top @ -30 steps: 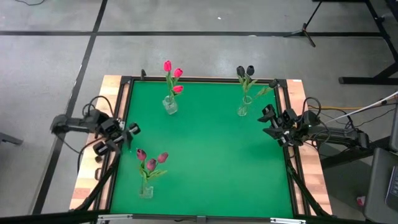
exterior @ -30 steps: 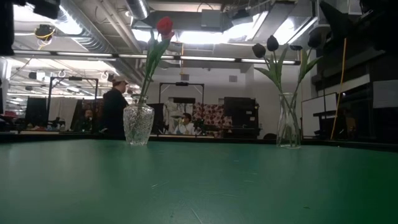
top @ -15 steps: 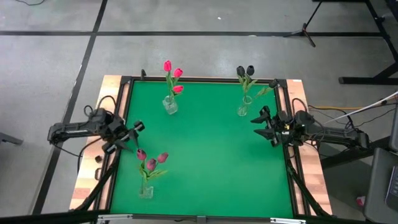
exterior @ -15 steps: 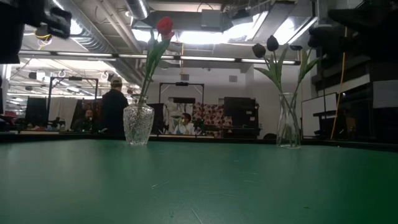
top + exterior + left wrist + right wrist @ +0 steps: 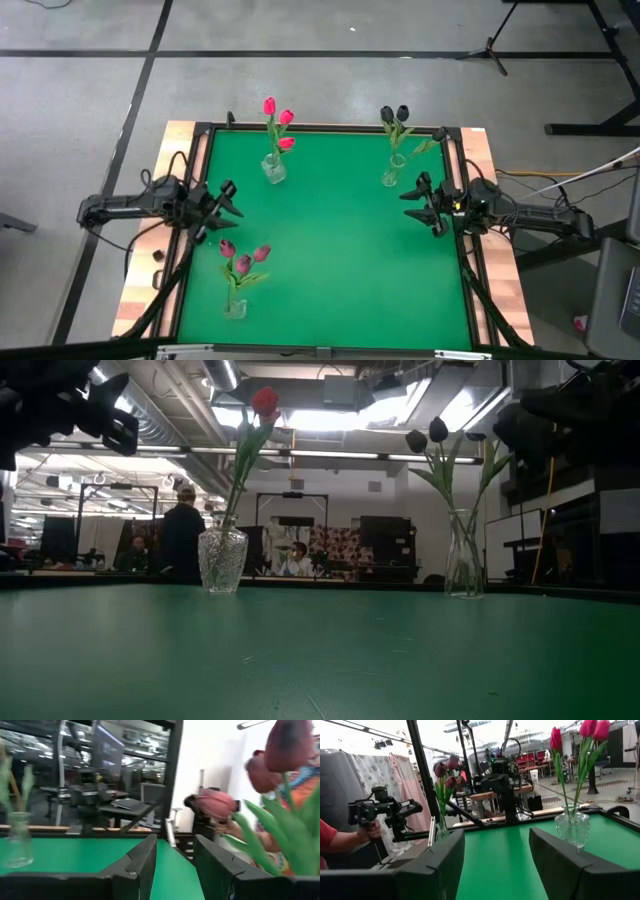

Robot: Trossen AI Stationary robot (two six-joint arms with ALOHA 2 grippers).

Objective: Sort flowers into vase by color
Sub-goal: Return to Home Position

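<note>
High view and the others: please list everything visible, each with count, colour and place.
Vases: three, clear glass; far-left vase, far-right vase, near-left vase on the mat.
Bright tulips: three, pink-red, in the far-left vase.
Dark tulips: three, near-black, in the far-right vase.
Maroon tulips: three, dusky maroon-pink, in the near-left vase.
Mat: one, green, covering the table.
Person: one, dark clothes, standing in the room behind the table.
Hand: one, holding a black camera rig, beyond the table.
Left claw: one, dark, open, over the mat's left edge.
Right claw: one, dark, open, over the mat's right edge.
</note>
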